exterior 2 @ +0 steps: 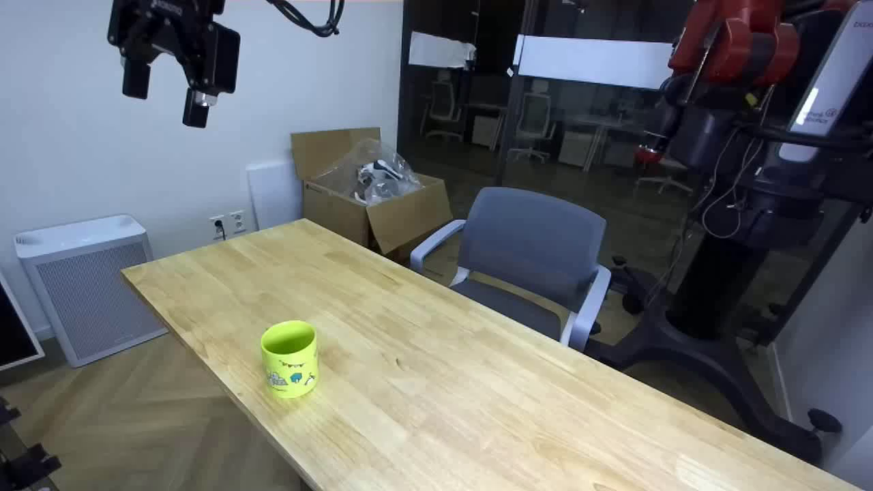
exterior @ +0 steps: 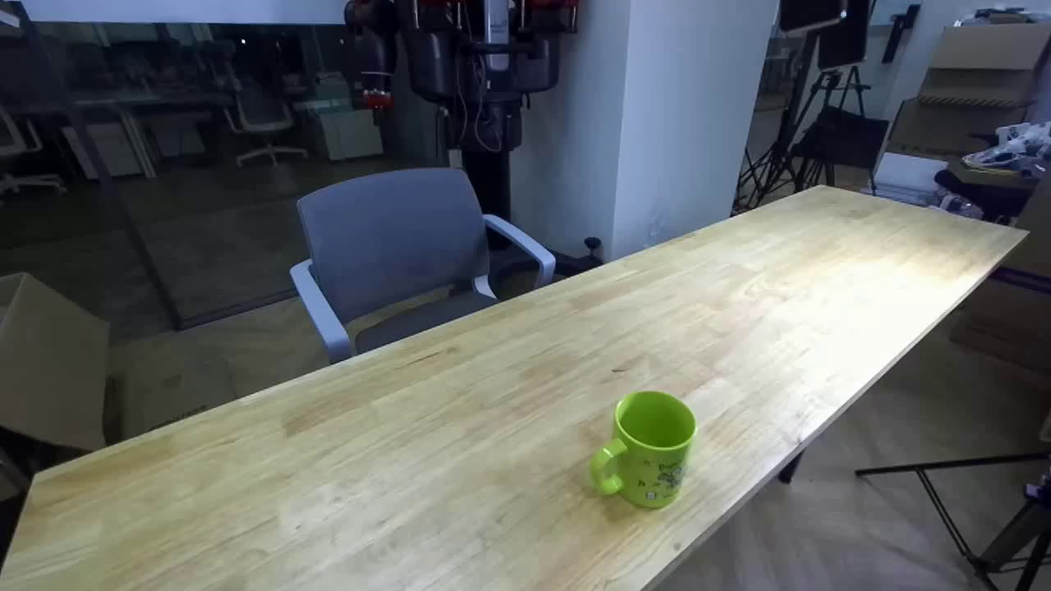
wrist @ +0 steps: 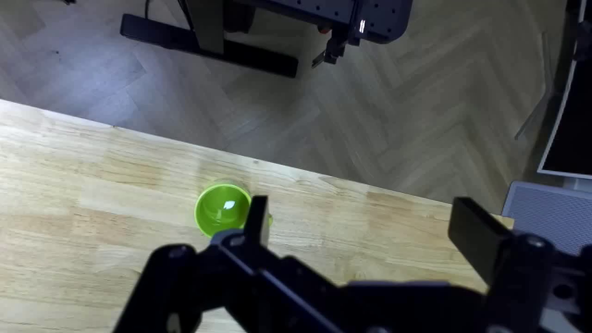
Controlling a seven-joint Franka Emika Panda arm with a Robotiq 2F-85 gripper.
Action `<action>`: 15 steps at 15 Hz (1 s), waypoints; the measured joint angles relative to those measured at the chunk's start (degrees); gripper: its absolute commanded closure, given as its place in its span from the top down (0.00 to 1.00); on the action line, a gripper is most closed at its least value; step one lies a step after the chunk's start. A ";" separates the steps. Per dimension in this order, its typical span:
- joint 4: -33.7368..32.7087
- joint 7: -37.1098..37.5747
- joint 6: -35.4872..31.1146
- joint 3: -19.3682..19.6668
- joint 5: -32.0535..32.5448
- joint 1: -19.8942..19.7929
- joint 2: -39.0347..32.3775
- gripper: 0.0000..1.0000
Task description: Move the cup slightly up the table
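Note:
The cup is a lime-green mug. It stands upright on the light-wood table near one long edge in both exterior views: cup [exterior: 654, 447], table [exterior: 394, 476]; cup [exterior 2: 290, 361], table [exterior 2: 464, 402]. In the wrist view the cup [wrist: 221, 210] is seen from above on the table [wrist: 92, 185], its handle mostly hidden behind a finger. My gripper [exterior 2: 166, 99] is open and empty, high above the table's end. In the wrist view the gripper [wrist: 365, 222] has its fingers wide apart, with the cup outside them, beyond the left finger. The gripper is partly in view in both exterior views.
A grey chair [exterior 2: 535, 245] stands against the far long edge. Behind it stands a dark robot with red parts [exterior 2: 740, 198]. An open cardboard box [exterior 2: 341, 215] and a white air purifier [exterior 2: 95, 286] are by the table's end. A tripod [exterior: 944, 509] stands beside the near edge.

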State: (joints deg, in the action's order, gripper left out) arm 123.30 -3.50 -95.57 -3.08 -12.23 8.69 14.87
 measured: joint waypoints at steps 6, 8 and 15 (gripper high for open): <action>-0.01 -0.01 -0.18 0.00 0.00 0.00 -0.02 1.00; -0.01 -0.01 -0.18 0.00 0.00 0.00 -0.02 1.00; 0.24 1.18 -4.75 -0.79 3.52 -0.98 -0.02 1.00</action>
State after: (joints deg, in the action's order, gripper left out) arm 123.54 -2.32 -100.33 -3.87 -8.71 7.71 14.85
